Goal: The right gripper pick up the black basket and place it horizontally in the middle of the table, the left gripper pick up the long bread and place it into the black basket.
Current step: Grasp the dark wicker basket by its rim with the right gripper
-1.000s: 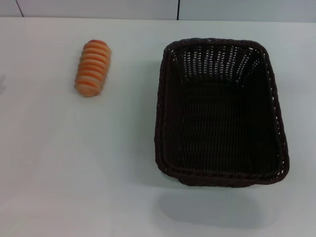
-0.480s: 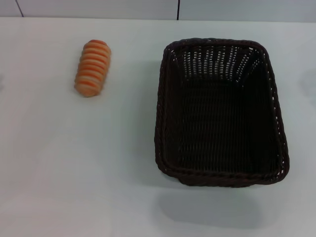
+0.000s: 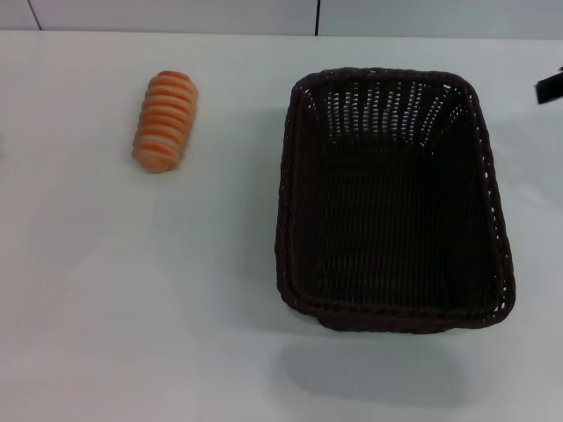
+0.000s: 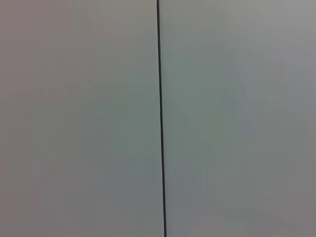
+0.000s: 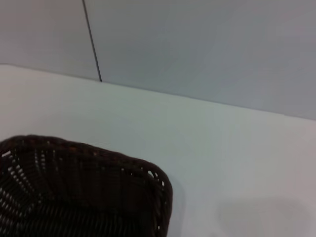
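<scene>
The black basket (image 3: 393, 200) stands on the white table (image 3: 176, 290), right of centre, with its long side running away from me and nothing inside. One of its corners also shows in the right wrist view, black basket (image 5: 84, 192). The long bread (image 3: 165, 120), orange-brown with pale ridges, lies at the far left, well apart from the basket. A black tip of my right gripper (image 3: 551, 88) pokes in at the right edge of the head view, just outside the basket's far right corner. My left gripper is out of view.
A grey wall with a dark vertical seam (image 3: 317, 18) runs behind the table's far edge. The left wrist view holds only that wall and its seam (image 4: 160, 118). Bare tabletop lies between the bread and the basket.
A black part of my right gripper has come into the head view at the right edge. The bread and the basket have not moved.
</scene>
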Tool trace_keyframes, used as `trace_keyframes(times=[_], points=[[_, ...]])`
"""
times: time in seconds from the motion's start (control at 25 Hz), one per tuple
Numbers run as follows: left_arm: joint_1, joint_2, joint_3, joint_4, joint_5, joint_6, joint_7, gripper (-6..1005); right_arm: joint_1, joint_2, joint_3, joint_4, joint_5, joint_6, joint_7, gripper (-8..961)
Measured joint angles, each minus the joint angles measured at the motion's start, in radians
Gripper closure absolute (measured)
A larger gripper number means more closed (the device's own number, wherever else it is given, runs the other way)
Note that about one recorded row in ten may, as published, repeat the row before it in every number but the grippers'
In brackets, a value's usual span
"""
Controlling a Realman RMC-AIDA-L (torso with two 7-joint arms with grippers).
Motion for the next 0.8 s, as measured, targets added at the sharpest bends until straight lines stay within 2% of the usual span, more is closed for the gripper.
trace_keyframes(times=[0.08,0.32,0.8], points=[[0.000,0.000,-0.002,0.001,0.000,-0.001,0.001,174,0.044,-0.001,-0.003,-0.059,-0.007,0.002,0.002,461],[0.000,0.001,-0.006,0.006,0.000,-0.004,0.002,175,0.106,-0.004,0.006,-0.124,-0.007,0.003,0.003,461],[-0.003,0.001,0.000,0.009,0.000,-0.006,0.005,175,0.149,0.006,-0.001,-0.225,0.035,0.000,0.060,460]])
